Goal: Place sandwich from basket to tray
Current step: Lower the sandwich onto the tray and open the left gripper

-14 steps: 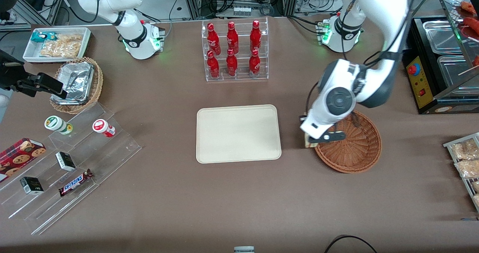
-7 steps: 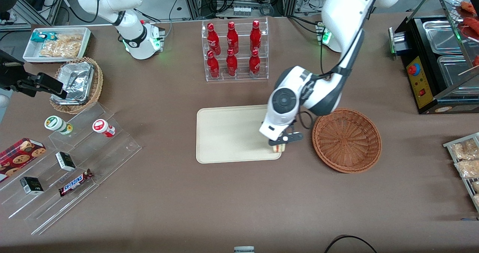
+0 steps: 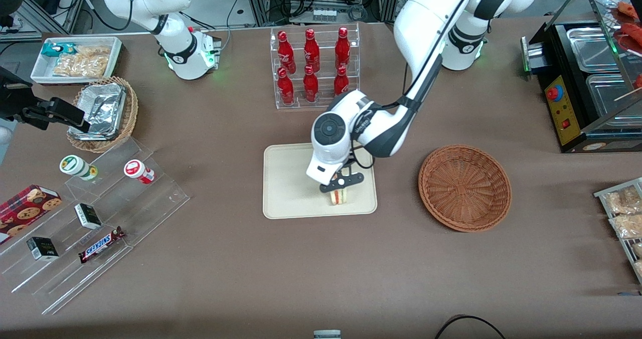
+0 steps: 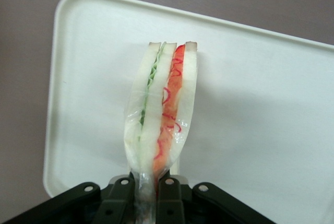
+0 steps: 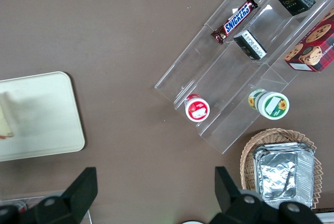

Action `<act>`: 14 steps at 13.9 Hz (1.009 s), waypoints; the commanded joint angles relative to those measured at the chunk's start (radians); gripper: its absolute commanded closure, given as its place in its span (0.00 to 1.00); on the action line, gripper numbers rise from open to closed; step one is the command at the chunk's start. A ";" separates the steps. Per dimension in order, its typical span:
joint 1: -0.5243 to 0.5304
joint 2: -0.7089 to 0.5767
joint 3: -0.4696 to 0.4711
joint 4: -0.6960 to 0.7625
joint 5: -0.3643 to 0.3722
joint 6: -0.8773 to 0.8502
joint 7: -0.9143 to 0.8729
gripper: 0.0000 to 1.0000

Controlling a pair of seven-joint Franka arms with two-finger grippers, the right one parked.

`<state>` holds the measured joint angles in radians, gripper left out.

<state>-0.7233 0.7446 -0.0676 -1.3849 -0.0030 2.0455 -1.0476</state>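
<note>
Sandwich on edge, as I read it from the wrist camera: long axis runs straight out from the fingers, bread slices upright, red layer beside the green one. My gripper is pinched nearly closed on the wedge's narrow end (wrapper creased between the pads). In the front view I see it over the tray, toward the tray's 5 o'clock corner. The basket sits at 3 o'clock from the tray, well apart.
</note>
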 commanded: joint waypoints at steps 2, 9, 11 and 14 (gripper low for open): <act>-0.027 0.053 -0.010 0.080 -0.012 -0.016 -0.035 0.90; -0.030 0.084 -0.029 0.078 -0.032 0.065 -0.041 0.88; -0.030 0.079 -0.031 0.076 -0.034 0.064 -0.038 0.64; -0.027 0.067 -0.032 0.079 -0.031 0.067 -0.022 0.00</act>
<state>-0.7433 0.8122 -0.1029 -1.3302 -0.0214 2.1126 -1.0721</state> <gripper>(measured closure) 0.648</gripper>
